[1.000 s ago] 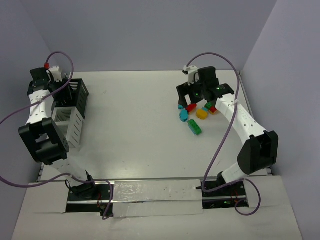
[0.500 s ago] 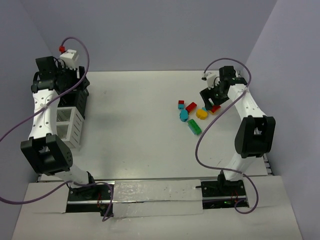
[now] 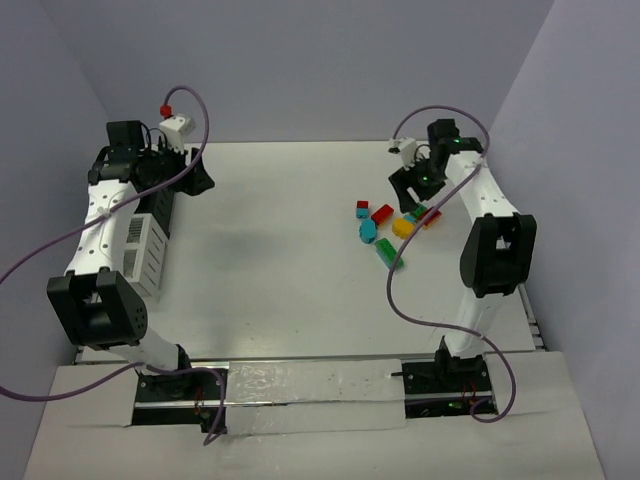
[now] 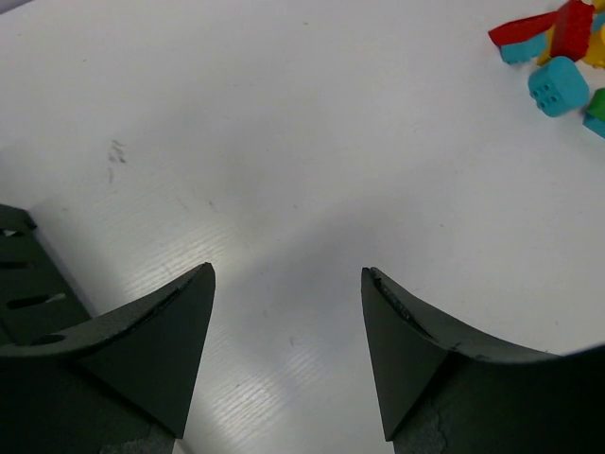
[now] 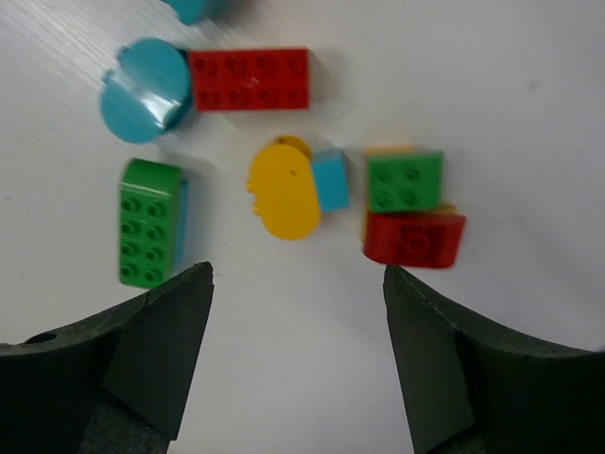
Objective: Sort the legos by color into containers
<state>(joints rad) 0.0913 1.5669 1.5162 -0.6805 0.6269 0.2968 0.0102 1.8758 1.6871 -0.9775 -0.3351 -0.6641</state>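
The legos are all lying loose on the counter, spread just ahead of your right end effector. A long red brick and a round cyan piece are sitting farthest ahead of it. A green brick is lying off toward one fingertip. A yellow oval is touching a small cyan piece almost on its centreline. A green square is resting against a rounded red piece off toward the other fingertip.

So you are looking at a sort that is barely under way, if at all: every piece in view is waiting out here. The right end effector is standing released, with nothing but bare counter between its jaws. The left end effector is released and empty too, with the pile well ahead of it. The black container and the white container are sitting behind it, well apart from the pile. You cannot tell what is inside them.

Against a second ago, the pile is lying where it was. The right end effector, then higher up, is now lower, close over the pieces. The left one, then above the containers, is swinging out over open counter.
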